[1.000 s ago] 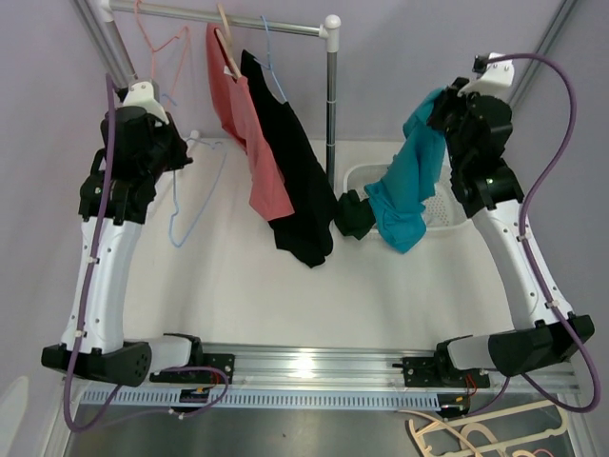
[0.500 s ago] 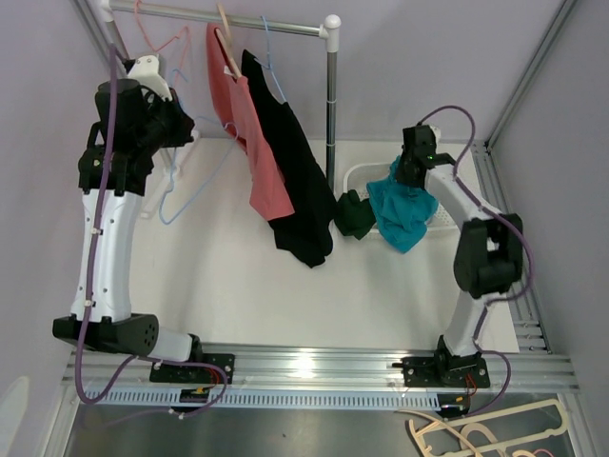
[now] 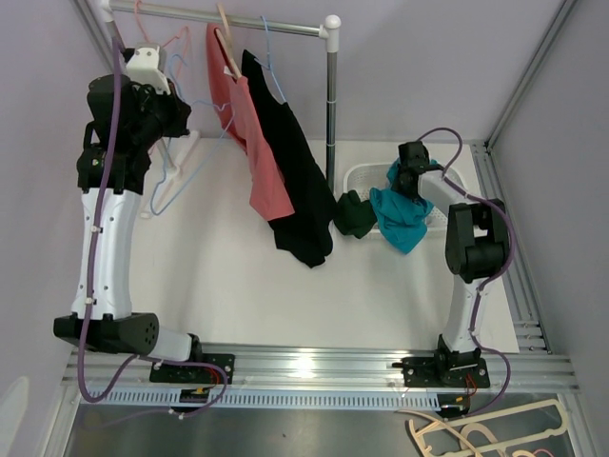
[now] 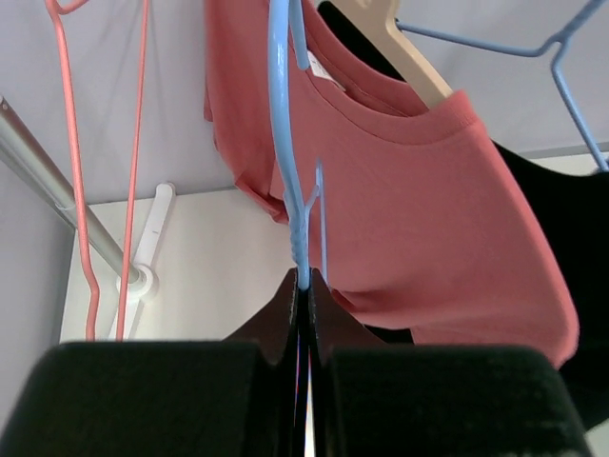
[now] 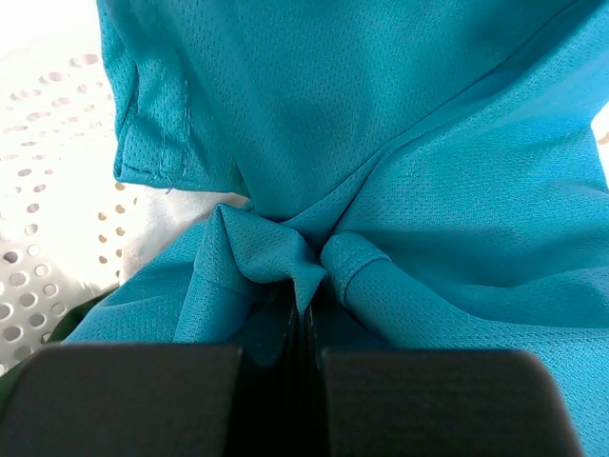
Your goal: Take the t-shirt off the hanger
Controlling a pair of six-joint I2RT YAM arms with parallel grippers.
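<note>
From above, the teal t-shirt (image 3: pixel 400 217) is draping over the white basket (image 3: pixel 356 173), right of centre.

Left wrist: the left gripper (image 4: pixel 304 286) is clamping the bare blue hanger (image 4: pixel 284 143).

Right wrist: the right gripper (image 5: pixel 306 309) is pinching a soft, light fold of the shirt; bunched cloth probably grips best.

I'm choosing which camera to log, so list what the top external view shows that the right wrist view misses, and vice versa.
Only top external: the rail with the red shirt and black shirt hanging from it, and the left gripper holding the blue hanger. Only right wrist: the right gripper shut on a fold of cloth, close up. Both: the teal t-shirt and the white basket.
</note>
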